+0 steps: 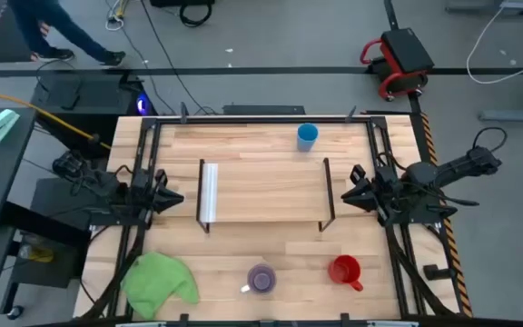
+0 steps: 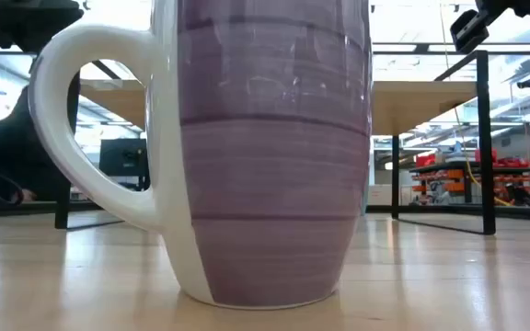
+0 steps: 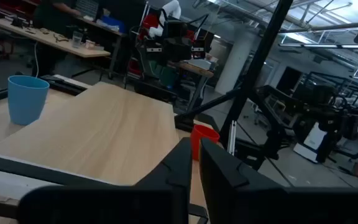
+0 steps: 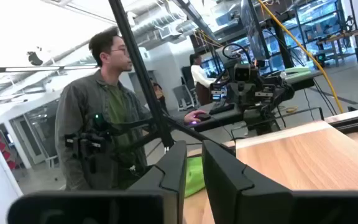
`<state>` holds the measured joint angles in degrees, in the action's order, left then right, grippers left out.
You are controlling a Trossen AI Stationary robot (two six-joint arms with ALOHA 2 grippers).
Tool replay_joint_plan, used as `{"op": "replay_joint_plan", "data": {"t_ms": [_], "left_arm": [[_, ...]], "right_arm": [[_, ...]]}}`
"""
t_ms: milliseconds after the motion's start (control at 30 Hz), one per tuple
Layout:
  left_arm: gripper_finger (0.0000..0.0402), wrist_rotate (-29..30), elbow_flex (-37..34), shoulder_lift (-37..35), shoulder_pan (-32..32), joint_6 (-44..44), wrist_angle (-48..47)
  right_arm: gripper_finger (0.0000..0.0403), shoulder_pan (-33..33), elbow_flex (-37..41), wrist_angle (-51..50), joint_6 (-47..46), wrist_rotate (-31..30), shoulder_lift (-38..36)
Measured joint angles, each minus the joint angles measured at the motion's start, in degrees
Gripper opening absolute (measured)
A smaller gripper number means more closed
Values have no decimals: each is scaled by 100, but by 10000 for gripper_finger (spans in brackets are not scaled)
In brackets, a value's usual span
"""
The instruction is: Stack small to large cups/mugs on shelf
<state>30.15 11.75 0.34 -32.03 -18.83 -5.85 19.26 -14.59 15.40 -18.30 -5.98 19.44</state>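
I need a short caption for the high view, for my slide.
Empty shelf mid-table; blue cup, purple mug, red mug and green cloth around it; both arms wait at the sides.

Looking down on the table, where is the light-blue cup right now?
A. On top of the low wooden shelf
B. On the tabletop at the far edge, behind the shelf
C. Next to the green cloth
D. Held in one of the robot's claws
B: in the high view the light-blue cup stands on the tabletop beyond the shelf, apart from both grippers, while the green cloth lies at the opposite edge.
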Motion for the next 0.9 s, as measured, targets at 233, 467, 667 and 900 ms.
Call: {"op": "replay_joint_plan", "data": {"t_ms": [233,467,667,900], "left_arm": [[37,0,0,0,-2,0,0],[30,0,0,2,-2,0,1],[37,0,0,1,0,1,1],[38,0,0,2,-2,2,2]], "right_arm": [[59,-2,-1,1,0,0,1],[59,0,0,1,0,1,1],[59,-1,0,2,0,2,0],[59,-2,0,2,2,2,2]]}}
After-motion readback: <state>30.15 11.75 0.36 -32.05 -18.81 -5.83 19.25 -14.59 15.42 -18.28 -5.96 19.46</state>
